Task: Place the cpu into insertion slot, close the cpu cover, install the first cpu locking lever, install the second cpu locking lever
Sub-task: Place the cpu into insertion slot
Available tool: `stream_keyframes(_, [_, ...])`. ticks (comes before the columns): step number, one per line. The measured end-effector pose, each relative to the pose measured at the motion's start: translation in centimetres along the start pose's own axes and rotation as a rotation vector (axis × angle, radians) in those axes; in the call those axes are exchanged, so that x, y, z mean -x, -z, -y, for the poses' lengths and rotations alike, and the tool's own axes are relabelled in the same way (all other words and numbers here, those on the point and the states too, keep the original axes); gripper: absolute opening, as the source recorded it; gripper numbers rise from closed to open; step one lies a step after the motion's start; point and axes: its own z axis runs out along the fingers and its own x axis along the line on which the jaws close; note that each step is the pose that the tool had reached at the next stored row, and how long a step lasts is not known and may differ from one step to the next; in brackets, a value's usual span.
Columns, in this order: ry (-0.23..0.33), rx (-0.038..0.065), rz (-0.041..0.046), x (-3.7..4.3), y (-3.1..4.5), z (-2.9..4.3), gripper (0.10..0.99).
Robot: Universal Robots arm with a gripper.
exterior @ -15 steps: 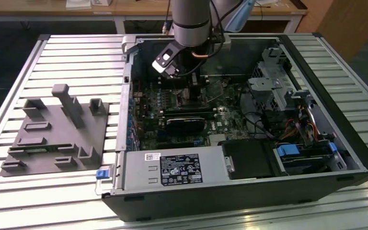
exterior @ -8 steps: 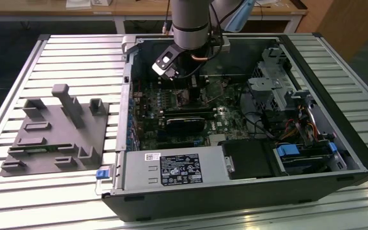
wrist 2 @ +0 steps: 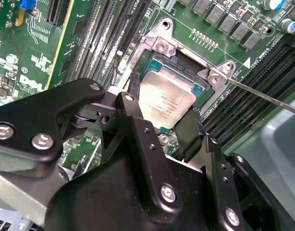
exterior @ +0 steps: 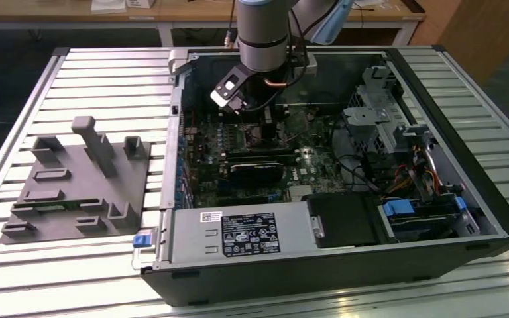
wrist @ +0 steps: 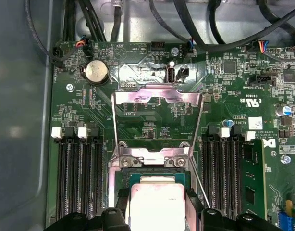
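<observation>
The cpu (wrist 2: 165,102), a pale silver square chip, sits between my gripper's (wrist 2: 163,109) two black fingers (wrist 2: 190,131), which are shut on its opposite edges. It hangs just over the insertion slot (wrist 2: 159,46), whose pale metal rim and screws show around it. In the first wrist view the cpu (wrist: 157,204) is over the insertion slot (wrist: 152,163). The cpu cover (wrist: 157,97) is a silvery frame, swung open beyond the slot. Thin wire levers (wrist: 113,122) stand released at both sides. In the exterior view my gripper (exterior: 262,122) reaches down into the open computer case.
Long black memory slots (wrist: 80,178) flank the socket on both sides. A black cooler card (exterior: 256,173) lies nearer the power supply (exterior: 236,233). Cables and a drive cage (exterior: 387,126) fill the case's right. A grey fixture (exterior: 77,182) sits on the slatted table.
</observation>
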Motion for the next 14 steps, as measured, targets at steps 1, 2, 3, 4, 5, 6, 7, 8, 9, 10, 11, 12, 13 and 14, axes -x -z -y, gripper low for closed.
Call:
stream_keyframes(1, [0.0,0.0,-0.0004,0.0,-0.04,0.01,0.541])
stream_keyframes(2, [0.0,0.0,-0.0013,0.0,-0.06,0.02,0.541])
stream_keyframes(3, [0.0,0.0,-0.0026,0.0,-0.08,0.02,0.541])
stream_keyframes(4, [0.0,0.0,-0.0046,0.0,-0.1,0.02,0.541])
stream_keyframes(5, [-0.001,0.0,-0.0064,-0.01,-0.12,0.01,0.541])
stream_keyframes(6, [-0.001,0.0,-0.0079,-0.01,-0.14,0.02,0.541])
stream_keyframes(7, [-0.001,0.0,-0.0092,-0.01,-0.16,0.02,0.541])
stream_keyframes(8, [0.0,0.0,-0.0108,0.0,-0.17,0.02,0.541])
stream_keyframes(9, [0.0,0.0,-0.0131,0.0,-0.18,0.02,0.541])
stream_keyframes(10, [0.001,0.0,-0.0157,0.0,-0.2,0.02,0.541])
stream_keyframes(11, [0.001,0.0,-0.0179,-0.01,-0.22,0.02,0.541])
stream_keyframes(12, [0.001,0.0,-0.0194,-0.01,-0.25,0.03,0.541])
stream_keyframes(13, [0.002,0.0,-0.02,-0.01,-0.29,0.03,0.541])
stream_keyframes(14, [0.002,0.0,-0.0204,-0.01,-0.34,0.04,0.541])
